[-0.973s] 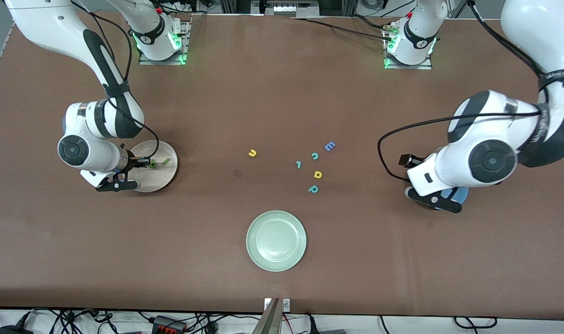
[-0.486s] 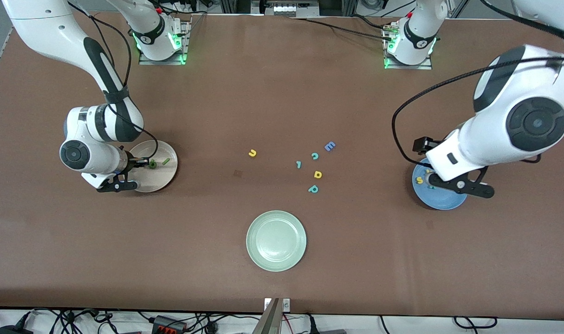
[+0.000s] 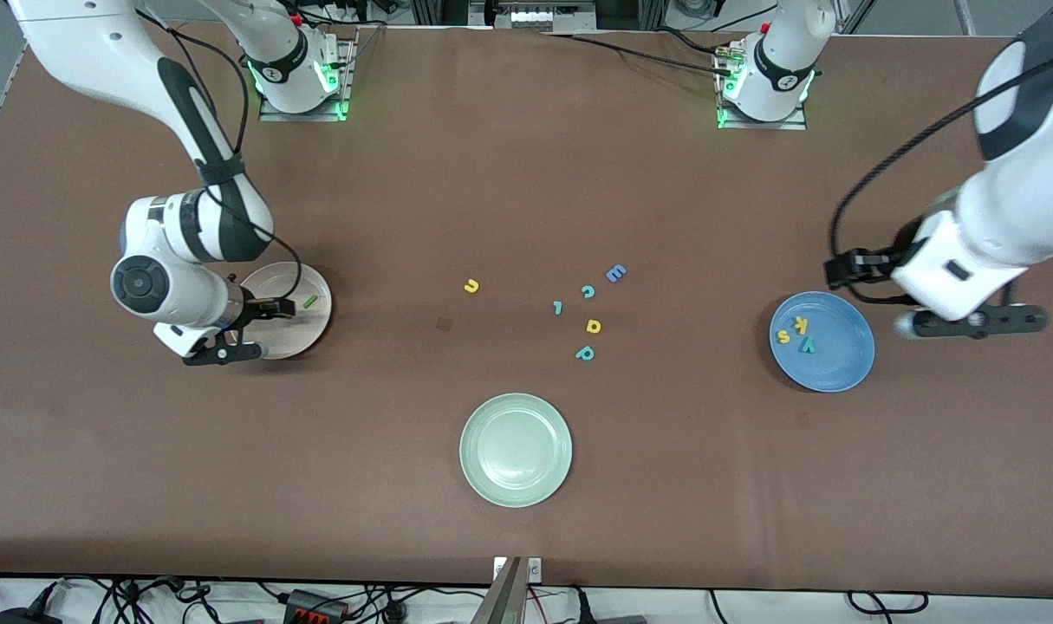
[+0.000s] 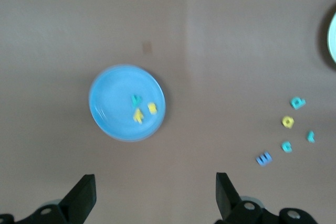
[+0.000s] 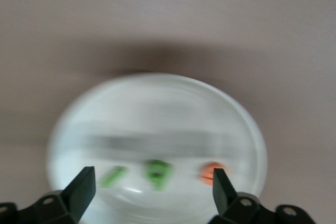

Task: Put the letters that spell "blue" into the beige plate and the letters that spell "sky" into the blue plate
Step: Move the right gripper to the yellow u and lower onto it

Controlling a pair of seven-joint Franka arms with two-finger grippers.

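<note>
The round mid-blue plate (image 3: 822, 341) at the left arm's end of the table holds a yellow foam "s" (image 3: 783, 336), a yellow foam "k" (image 3: 801, 325) and a teal foam "y" (image 3: 808, 345), clustered near its rim. The round cream-beige plate (image 3: 294, 334) at the right arm's end holds a green straight-bar "l" (image 3: 309, 302); the right wrist view adds a green "b" (image 5: 158, 174) and an orange rounded "e" (image 5: 211, 172), both blurred there and hidden under the arm from the front. The left gripper (image 4: 155, 198) hangs empty with fingers spread wide, beside the blue plate. The right gripper (image 5: 152, 192) hovers over the beige plate, fingers parted and holding nothing. The yellow "u" (image 3: 471, 285) lies on the bare brown table (image 3: 526, 173) mid-table, well apart from both plates. A pale green plate (image 3: 516, 450) sits nearer the camera
</note>
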